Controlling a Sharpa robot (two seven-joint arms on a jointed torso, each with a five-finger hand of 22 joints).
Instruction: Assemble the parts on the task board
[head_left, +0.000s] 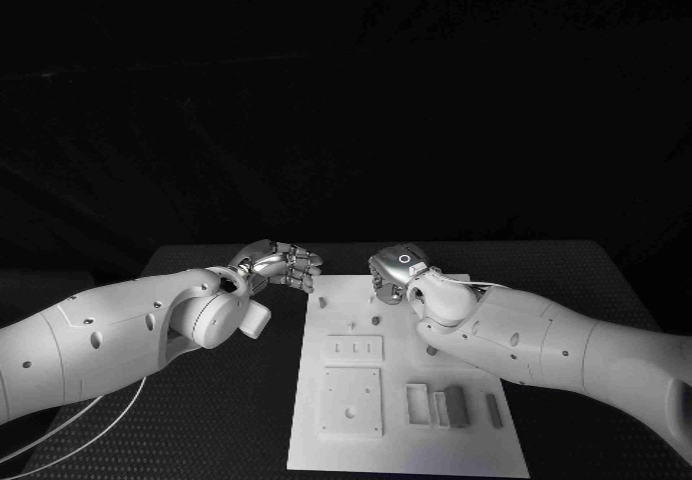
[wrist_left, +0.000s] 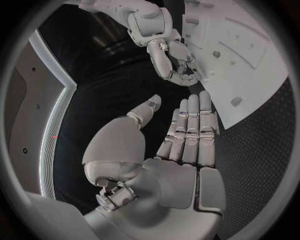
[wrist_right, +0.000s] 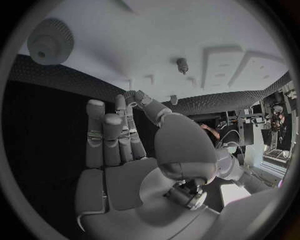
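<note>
Several grey parts (head_left: 456, 405) lay in a row on the board (head_left: 408, 455), at its near right portion, beside a square raised plate (head_left: 352, 401) with holes near the board's middle. A smaller plate (head_left: 355, 347) with slots sat just beyond the square one. The board itself lay flat on the table (head_left: 216, 420), running from the near edge toward the far side.

The parts were well apart from both hands, which hung at the board's far end. The right hand (head_left: 400, 265) was over the board's far edge, its fingers curled with the thumb tip brought up to their tips, holding nothing; the right wrist view showed its palm (wrist_right: 128, 182) bare, with small pegs (wrist_right: 182, 63) standing on the board beyond the fingertips (wrist_right: 95, 107). The left hand (head_left: 277, 266) hovered just off the board's far left corner, above the table, palm (wrist_left: 178, 182) flat, fingers (wrist_left: 190, 125) straight and together, thumb angled away, gripping nothing. The two hands were near each other, not touching.
</note>
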